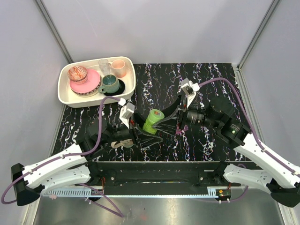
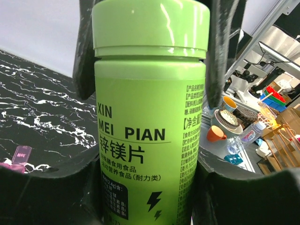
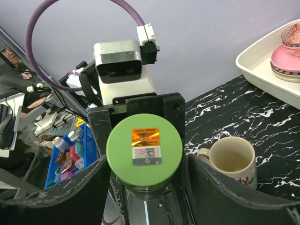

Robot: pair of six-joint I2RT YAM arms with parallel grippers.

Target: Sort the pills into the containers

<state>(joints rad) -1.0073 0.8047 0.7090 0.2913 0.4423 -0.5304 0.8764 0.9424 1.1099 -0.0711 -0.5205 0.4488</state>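
Observation:
The lime-green bottle point(image 1: 153, 121) lies tilted between both arms above the table, its cap toward the right arm. My left gripper point(image 1: 147, 130) is shut on the bottle's body point(image 2: 145, 117), which fills the left wrist view. My right gripper point(image 1: 162, 115) is open around the green cap point(image 3: 144, 150), seen face-on with its orange sticker. The right fingers point(image 2: 84, 51) flank the cap in the left wrist view. A bit of the magenta-purple pill box point(image 1: 179, 131) shows under the right gripper and at the left edge of the left wrist view point(image 2: 18, 156). No pills show.
A beige mug point(image 3: 232, 161) stands on the black tabletop beside the left arm point(image 1: 118, 143). A white tray point(image 1: 61, 89) at the back left holds a pink plate point(image 1: 86, 86), a teal cup point(image 1: 110, 84) and a pink cup point(image 1: 119, 68).

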